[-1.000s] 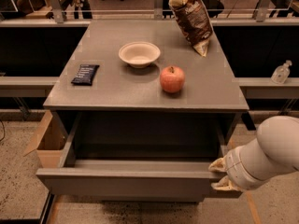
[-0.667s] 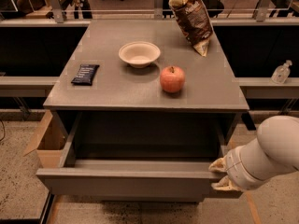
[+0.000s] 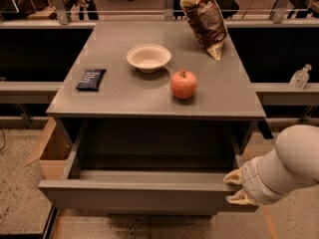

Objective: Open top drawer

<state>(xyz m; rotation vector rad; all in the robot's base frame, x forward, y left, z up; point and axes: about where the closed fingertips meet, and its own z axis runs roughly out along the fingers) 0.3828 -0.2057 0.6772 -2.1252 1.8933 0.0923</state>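
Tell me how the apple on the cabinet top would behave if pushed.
The apple looks round and sits on the flat cabinet top, so it would probably roll. Its smooth skin may be slippery; it seems firm. The tool is low at the right, gripping the top drawer front, away from it.

Thick arm (image 3: 294, 158), smooth off-white shell, rounded bulbous joint tapering to a wrist with ringed seams. Tan-yellow gripper (image 3: 234, 188) on its end, low right, at the right end of the top drawer (image 3: 139, 195) front.
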